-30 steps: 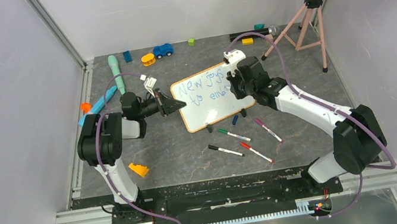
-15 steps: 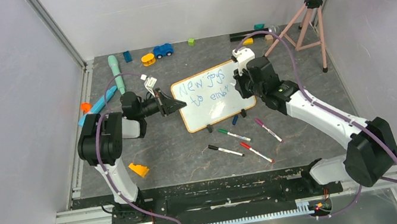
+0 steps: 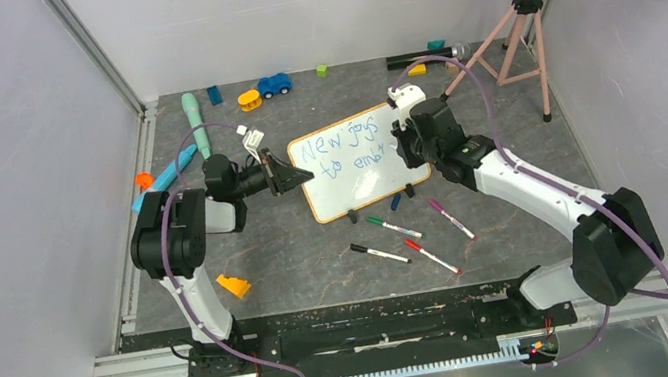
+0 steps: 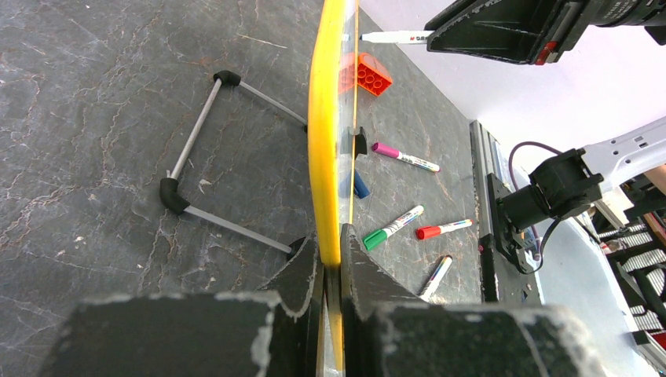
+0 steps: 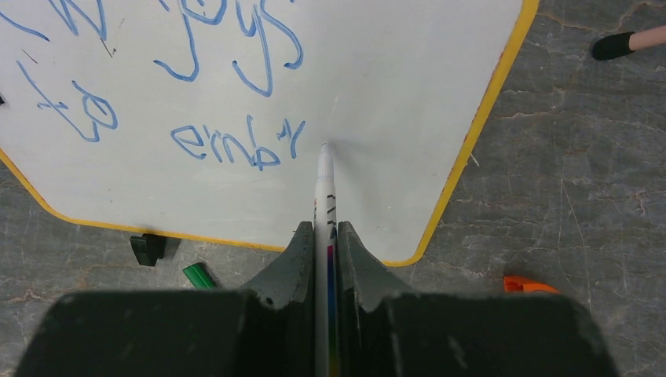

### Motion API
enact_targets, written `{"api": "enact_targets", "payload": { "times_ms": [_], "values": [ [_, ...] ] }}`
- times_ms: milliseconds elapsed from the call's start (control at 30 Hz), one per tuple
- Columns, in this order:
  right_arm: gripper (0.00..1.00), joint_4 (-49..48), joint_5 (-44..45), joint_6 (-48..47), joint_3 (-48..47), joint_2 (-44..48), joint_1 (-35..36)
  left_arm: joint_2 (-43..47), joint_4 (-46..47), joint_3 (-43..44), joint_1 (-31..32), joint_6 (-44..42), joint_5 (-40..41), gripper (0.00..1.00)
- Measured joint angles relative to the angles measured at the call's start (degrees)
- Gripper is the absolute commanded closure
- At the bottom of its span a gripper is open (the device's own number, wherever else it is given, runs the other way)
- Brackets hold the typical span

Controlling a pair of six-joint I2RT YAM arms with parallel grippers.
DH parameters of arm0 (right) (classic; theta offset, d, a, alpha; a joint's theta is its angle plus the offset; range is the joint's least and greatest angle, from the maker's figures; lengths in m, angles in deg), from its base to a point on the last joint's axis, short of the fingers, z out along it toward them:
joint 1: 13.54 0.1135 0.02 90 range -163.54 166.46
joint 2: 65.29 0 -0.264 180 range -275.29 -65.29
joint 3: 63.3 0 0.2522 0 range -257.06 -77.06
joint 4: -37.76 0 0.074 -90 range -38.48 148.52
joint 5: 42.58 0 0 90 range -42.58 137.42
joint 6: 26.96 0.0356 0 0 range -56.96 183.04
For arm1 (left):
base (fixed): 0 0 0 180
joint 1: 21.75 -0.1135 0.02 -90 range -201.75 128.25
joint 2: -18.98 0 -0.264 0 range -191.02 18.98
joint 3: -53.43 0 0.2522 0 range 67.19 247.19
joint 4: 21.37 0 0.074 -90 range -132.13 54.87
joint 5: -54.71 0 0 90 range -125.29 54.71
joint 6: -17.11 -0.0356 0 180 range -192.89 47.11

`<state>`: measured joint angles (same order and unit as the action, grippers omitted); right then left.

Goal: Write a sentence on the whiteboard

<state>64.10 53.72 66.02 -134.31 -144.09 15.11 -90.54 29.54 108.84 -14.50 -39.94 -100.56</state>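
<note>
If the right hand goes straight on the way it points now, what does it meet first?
The whiteboard: the marker in the right hand points at its white face, tip just right of the last blue letters, seemingly touching.

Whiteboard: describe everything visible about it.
The whiteboard is a small white rectangle with a thin yellow-orange frame, rounded corners and two black clip feet on its near long edge. Blue handwriting in two lines reads roughly "New joys / to embr". The left gripper is shut on its left edge; the marker in the right gripper has its tip on the surface, after the last letter.
</note>
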Motion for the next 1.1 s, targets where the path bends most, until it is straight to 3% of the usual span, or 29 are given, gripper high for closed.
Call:
{"api": "enact_targets", "payload": {
  "times_ms": [1100],
  "values": [
    [1.00,-1.42,-2.43,0.00,-2.71,-3.67,0.00,0.00,-0.31,0.00,0.00,0.02,0.20,0.98]
  ]
}}
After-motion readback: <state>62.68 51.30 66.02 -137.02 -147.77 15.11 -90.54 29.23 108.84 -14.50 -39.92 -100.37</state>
